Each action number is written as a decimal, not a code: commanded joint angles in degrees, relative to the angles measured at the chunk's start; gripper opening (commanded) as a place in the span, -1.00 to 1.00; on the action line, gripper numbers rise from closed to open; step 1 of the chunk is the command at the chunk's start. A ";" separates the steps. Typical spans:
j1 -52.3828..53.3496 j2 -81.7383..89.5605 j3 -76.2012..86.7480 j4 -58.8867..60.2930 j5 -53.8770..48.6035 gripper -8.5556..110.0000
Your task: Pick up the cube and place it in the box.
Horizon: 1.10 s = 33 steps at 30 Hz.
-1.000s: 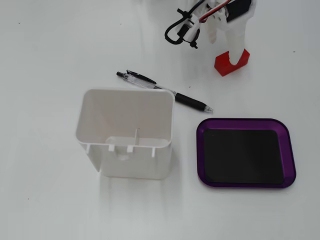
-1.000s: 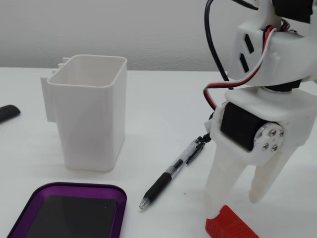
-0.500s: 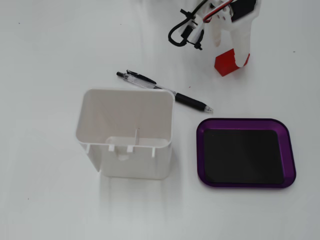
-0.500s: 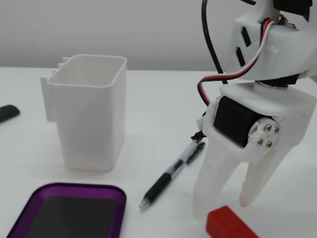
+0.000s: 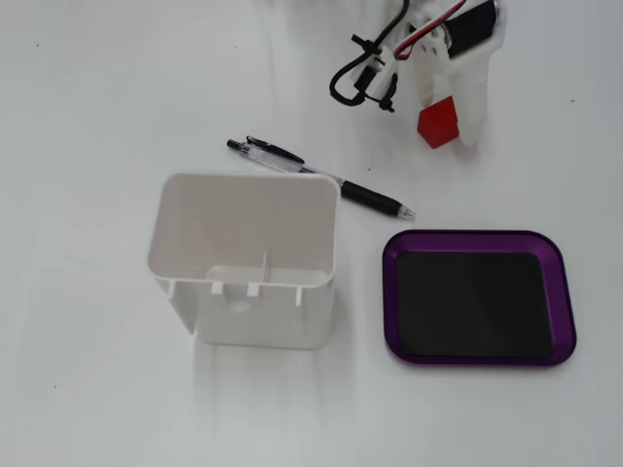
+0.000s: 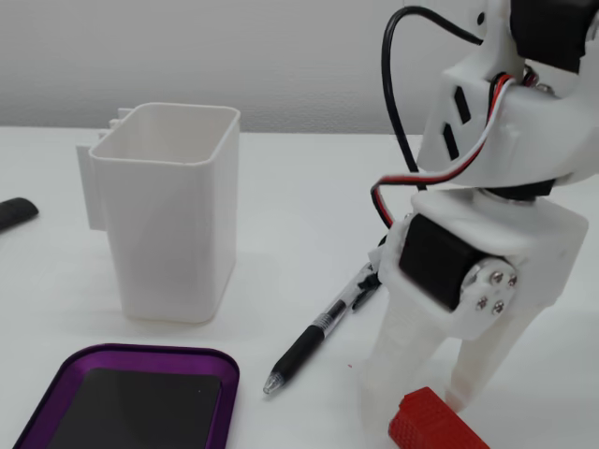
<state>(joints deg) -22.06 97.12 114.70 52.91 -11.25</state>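
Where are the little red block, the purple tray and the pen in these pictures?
cube (image 5: 438, 122): a fixed view, on its red top face.
box (image 5: 397, 292): a fixed view, on its purple left rim.
pen (image 6: 301, 354): a fixed view, on its black grip.

Bright, even light, washed-out white table (image 5: 97, 117)
Soft faint shadows; glare on the box (image 5: 391, 292) rim; slight blur overall

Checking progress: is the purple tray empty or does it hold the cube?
Empty: the tray shows only bare black floor; the cube sits by the hand.
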 commanded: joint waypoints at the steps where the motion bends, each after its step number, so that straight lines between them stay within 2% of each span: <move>1: -0.53 -3.96 -1.05 0.09 0.35 -0.49; 6: -0.79 -9.49 -1.76 0.09 -0.18 -0.53; 12: -1.85 -8.26 -4.83 2.81 0.35 -0.88; 22: -1.05 4.92 -15.56 5.62 -0.44 -0.87; 28: -0.97 6.94 -25.58 -1.85 -0.44 -0.87; 33: -0.97 -0.18 -26.98 -7.38 0.18 -0.87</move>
<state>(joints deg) -23.47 98.88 90.88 48.25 -11.34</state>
